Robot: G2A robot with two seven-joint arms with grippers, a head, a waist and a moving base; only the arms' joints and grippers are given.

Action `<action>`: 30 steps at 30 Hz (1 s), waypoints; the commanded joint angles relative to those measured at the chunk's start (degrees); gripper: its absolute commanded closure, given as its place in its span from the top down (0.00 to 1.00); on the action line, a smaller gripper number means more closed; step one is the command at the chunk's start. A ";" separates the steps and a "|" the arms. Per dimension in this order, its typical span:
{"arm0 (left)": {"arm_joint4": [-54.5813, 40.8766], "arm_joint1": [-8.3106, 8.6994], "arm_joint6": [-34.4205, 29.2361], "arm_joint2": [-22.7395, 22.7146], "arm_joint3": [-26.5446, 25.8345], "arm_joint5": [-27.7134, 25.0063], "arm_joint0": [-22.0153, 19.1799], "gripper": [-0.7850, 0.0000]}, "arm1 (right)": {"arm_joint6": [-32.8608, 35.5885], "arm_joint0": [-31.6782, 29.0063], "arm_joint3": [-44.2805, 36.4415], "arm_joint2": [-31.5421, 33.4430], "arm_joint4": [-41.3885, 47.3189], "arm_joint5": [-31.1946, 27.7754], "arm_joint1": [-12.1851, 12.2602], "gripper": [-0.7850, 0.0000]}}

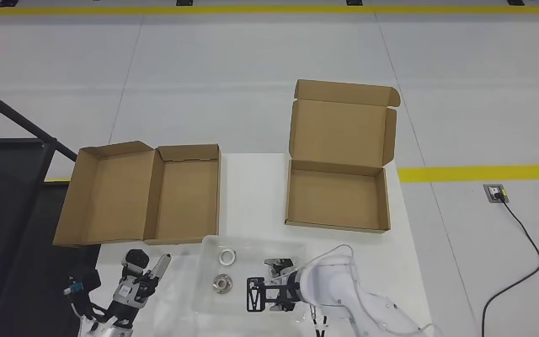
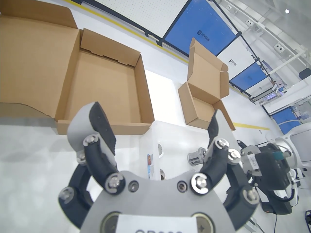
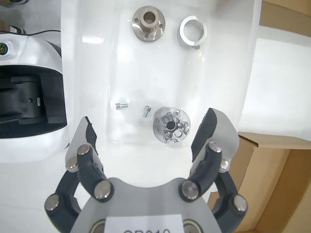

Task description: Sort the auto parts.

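A clear plastic bin (image 1: 253, 241) at the table's front holds the parts. Lying in it are a metal flange (image 3: 148, 24), a silver ring (image 3: 193, 32), two small bolts (image 3: 121, 105) (image 3: 147, 111) and a toothed round part (image 3: 171, 127). My right gripper (image 3: 148, 118) hangs open over the bin, the toothed part just inside one finger. From above, the flange (image 1: 221, 284) and ring (image 1: 226, 255) lie left of this gripper (image 1: 255, 295). My left gripper (image 2: 155, 111) is open and holds nothing, standing left of the bin (image 2: 170, 132) near the table's front (image 1: 150, 261).
Two open cardboard boxes stand behind the bin: a wide one (image 1: 181, 198) at the left with its lid folded out, and one (image 1: 338, 198) at the right with its lid upright. White table (image 1: 253, 189) lies between them.
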 commanded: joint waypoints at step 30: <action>0.00 0.00 0.00 0.00 0.00 0.00 0.00 1.00 | 6.55 7.96 12.03 -7.32 1.72 9.65 -4.73 0.75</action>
